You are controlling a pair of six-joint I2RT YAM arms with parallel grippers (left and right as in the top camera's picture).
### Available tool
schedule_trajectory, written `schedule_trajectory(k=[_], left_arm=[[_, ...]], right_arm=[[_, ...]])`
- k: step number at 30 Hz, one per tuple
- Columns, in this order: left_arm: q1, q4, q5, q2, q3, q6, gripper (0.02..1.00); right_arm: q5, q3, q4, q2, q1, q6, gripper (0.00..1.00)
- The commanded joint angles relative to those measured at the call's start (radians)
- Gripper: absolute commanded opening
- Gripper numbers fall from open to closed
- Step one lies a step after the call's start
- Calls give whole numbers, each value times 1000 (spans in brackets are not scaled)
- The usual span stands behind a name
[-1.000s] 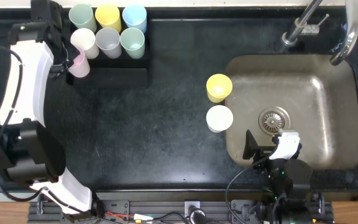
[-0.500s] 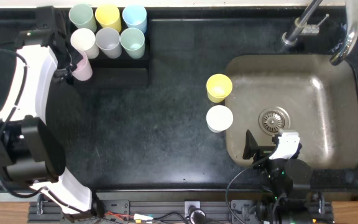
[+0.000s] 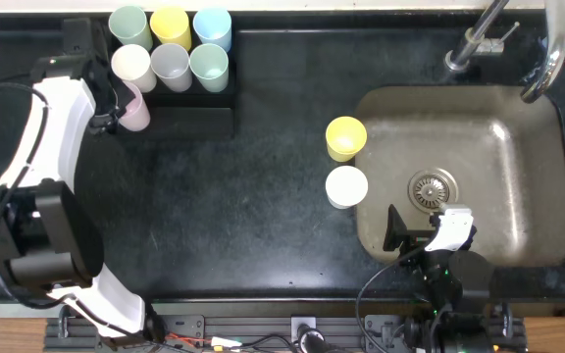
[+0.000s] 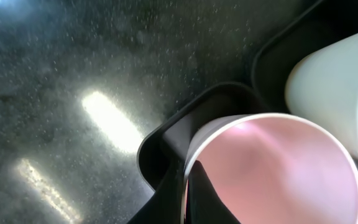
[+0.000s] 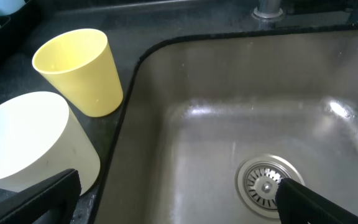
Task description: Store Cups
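While pinched by its rim wall in the left gripper point(image 3: 116, 104), one finger point(image 4: 199, 198) inside the mouth, the pink cup point(image 3: 133, 108) point(image 4: 272, 168) sat tilted over the near-left compartment of the black rack point(image 3: 199, 119); couldn't tell if it was seated. Six stored cups point(image 3: 171, 61) filled the rack's two far rows, and the rack sat at the counter's point(image 3: 243, 216) far-left corner. A yellow cup point(image 3: 345, 137) point(image 5: 79, 71) and a white cup point(image 3: 346, 186) point(image 5: 30, 143) stood side by side at the sink's point(image 3: 498, 118) left edge. Right gripper point(image 3: 430, 231) point(image 5: 179, 208) was over the sink, fingers wide apart, holding nothing.
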Motion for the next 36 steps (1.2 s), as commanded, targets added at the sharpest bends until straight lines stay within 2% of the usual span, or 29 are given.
schedule_trajectory(k=[1, 3, 4, 7, 9, 21, 26, 30, 36], left_arm=[[-6, 6, 11, -32, -18, -26, 36], [-6, 6, 11, -32, -18, -25, 36], [-6, 5, 11, -32, -18, -25, 137], [-6, -8, 11, -32, -18, -25, 680], [-6, -14, 11, -32, -18, -25, 816], [-6, -129, 0, -229, -18, -13, 939], [-31, -177, 64, -325, -18, -3, 1000], [-130, -146, 145, -351, -17, 69, 1000], [-408, -49, 117, -331, -16, 69, 1000]], right_arm=[[-4, -15, -16, -5, 0, 3, 998], [-4, -15, -16, -5, 0, 3, 998], [-4, -15, -16, -5, 0, 3, 998], [-4, -15, -16, -5, 0, 3, 998], [-4, -15, -16, -5, 0, 3, 996], [-4, -15, -16, -5, 0, 3, 998], [-4, -15, -16, -5, 0, 3, 998], [-4, -15, -16, -5, 0, 3, 998], [-4, -15, -16, -5, 0, 3, 998]])
